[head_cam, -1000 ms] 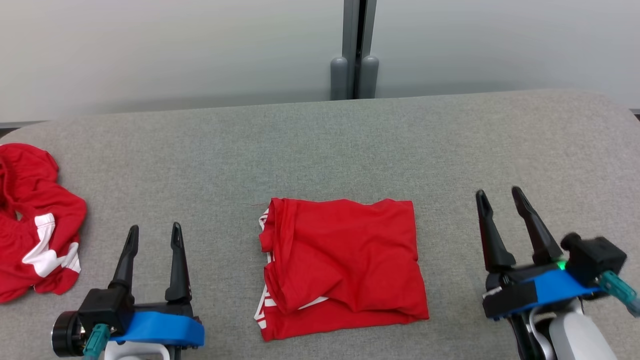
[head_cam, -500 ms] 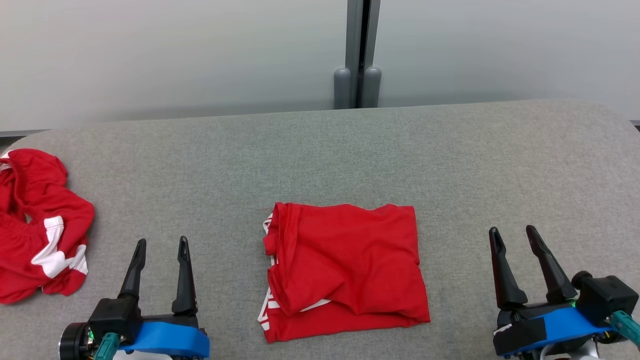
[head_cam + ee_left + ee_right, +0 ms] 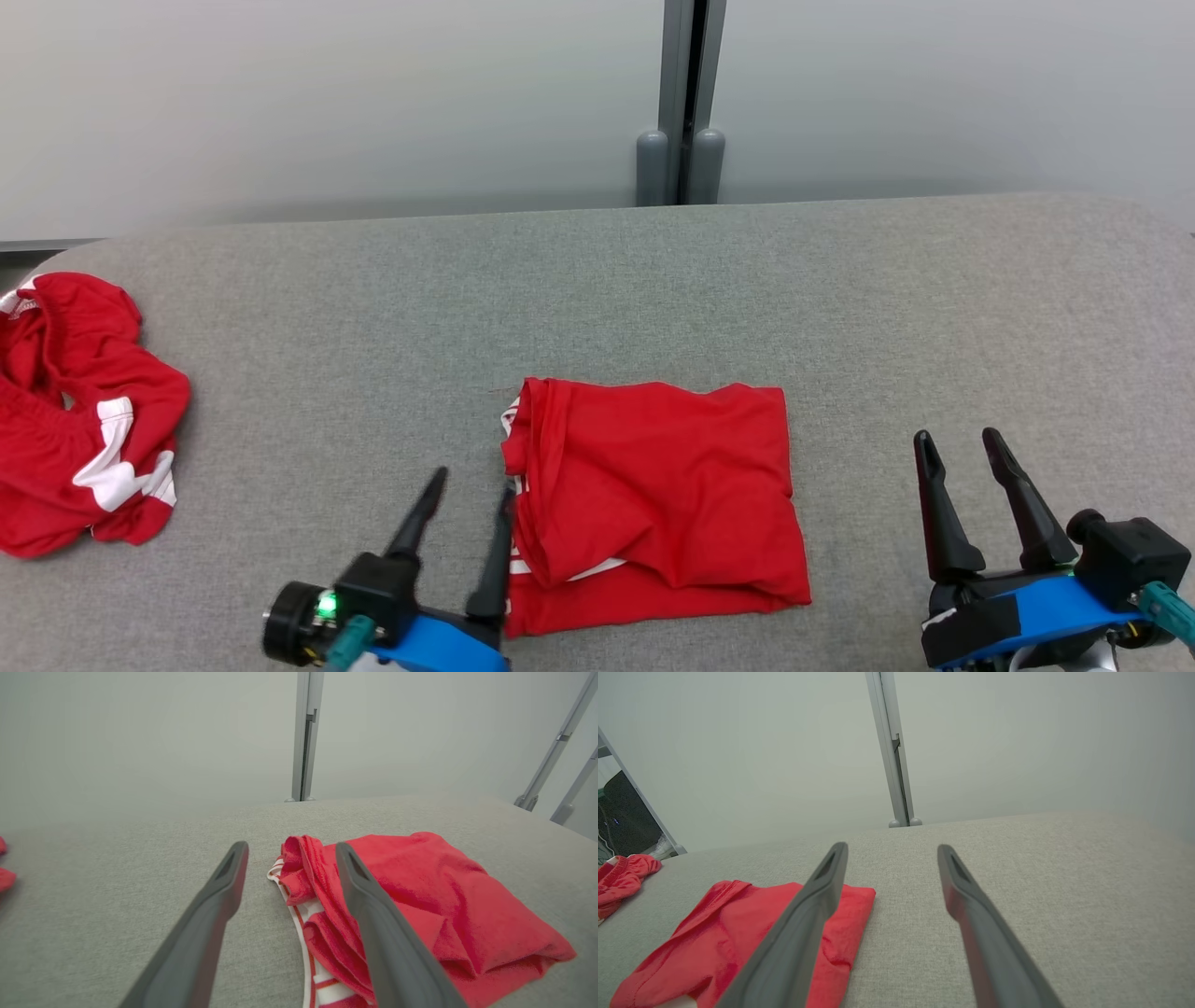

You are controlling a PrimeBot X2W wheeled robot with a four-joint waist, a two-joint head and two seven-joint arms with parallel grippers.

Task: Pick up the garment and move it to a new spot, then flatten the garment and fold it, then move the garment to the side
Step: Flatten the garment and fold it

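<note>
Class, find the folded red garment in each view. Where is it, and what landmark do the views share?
Head view: folded garment, lower centre.
Left wrist view: folded garment, centre to right.
Right wrist view: folded garment, lower left.
Shared landmark: the grey post, top centre.

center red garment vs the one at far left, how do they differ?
The folded garment lies as a rough flat rectangle; the crumpled garment is a bunched heap. The folded garment shows white only along its left edge and at a lower fold; the crumpled garment shows broad white marks on top. Both are red, on the grey table.
</note>
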